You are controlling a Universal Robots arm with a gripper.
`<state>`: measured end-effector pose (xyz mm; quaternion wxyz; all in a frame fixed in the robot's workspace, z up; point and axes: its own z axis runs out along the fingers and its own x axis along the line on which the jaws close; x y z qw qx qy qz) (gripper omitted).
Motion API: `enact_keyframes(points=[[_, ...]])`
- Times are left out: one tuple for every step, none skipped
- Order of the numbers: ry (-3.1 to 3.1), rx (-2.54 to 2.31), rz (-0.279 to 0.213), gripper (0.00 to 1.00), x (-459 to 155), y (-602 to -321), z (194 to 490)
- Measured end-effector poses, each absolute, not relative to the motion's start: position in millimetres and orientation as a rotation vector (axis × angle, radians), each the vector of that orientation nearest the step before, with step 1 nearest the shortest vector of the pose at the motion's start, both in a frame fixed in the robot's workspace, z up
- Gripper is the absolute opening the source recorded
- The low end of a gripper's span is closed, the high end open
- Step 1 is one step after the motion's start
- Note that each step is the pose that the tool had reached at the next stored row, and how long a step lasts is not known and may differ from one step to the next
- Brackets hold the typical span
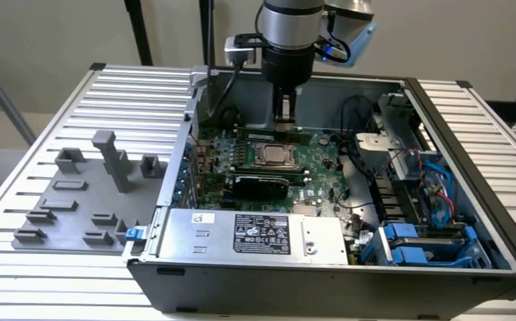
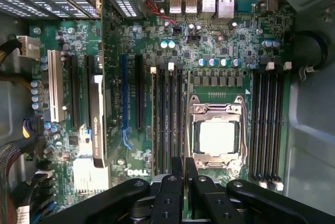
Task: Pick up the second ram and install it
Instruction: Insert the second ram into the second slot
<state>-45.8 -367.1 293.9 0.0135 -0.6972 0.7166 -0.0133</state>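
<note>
Cables and drive cages crowd the exterior view's right side of the open computer case (image 1: 472, 200), and the arm (image 1: 289, 33) is cut off at the picture's top edge. The arm points straight down into the case, its gripper (image 1: 284, 120) still above the green board (image 1: 316, 164), over the slots beside the processor (image 1: 271, 155). The second ram (image 1: 260, 136) stands on edge there, a thin green strip running across under the fingertips, which are drawn in close and meet its top edge; how near it is to its slot is hard to make out. Grey blocks (image 1: 88, 194) lie on the ribbed table (image 1: 142, 87) to the exterior view's left, well apart from the case. In the wrist view the gripper (image 2: 184, 169) looks straight down at the board (image 2: 84, 51), its black fingers (image 2: 176, 187) nearly together with only a narrow gap. They hang over the row of long dark slots (image 2: 168, 124) beside the processor (image 2: 216, 136). The strip itself, seen edge-on between the fingers, cannot be told from the slots below.
</note>
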Motion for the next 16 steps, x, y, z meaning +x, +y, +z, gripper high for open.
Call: enact_keyframes(points=[[2.231, -2.171, -0.04, 0.14, -45.8, -367.5, 292.0], [2.231, -2.171, -0.039, 0.14, -45.9, -368.1, 290.2], [2.23, -2.17, -0.038, 0.14, -46.0, -369.1, 288.4], [2.23, -2.17, -0.037, 0.14, -46.1, -370.4, 286.7], [2.229, -2.17, -0.036, 0.14, -46.1, -371.9, 284.7], [2.228, -2.171, -0.036, 0.14, -46.2, -373.3, 282.9], [2.227, -2.171, -0.035, 0.14, -46.4, -374.6, 281.0], [2.225, -2.173, -0.034, 0.14, -46.6, -375.8, 279.2], [2.223, -2.174, -0.033, 0.14, -46.9, -376.9, 277.5], [2.22, -2.175, -0.032, 0.14, -47.2, -377.9, 275.6], [2.218, -2.176, -0.03, 0.14, -47.5, -378.6, 273.7], [2.215, -2.178, -0.028, 0.14, -47.8, -379.1, 271.9], [2.212, -2.179, -0.027, 0.14, -47.9, -379.5, 270.2], [2.209, -2.181, -0.025, 0.14, -48.0, -379.7, 268.3], [2.207, -2.182, -0.024, 0.14, -48.0, -379.9, 266.5], [2.204, -2.183, -0.023, 0.14, -48.1, -379.9, 264.6]])
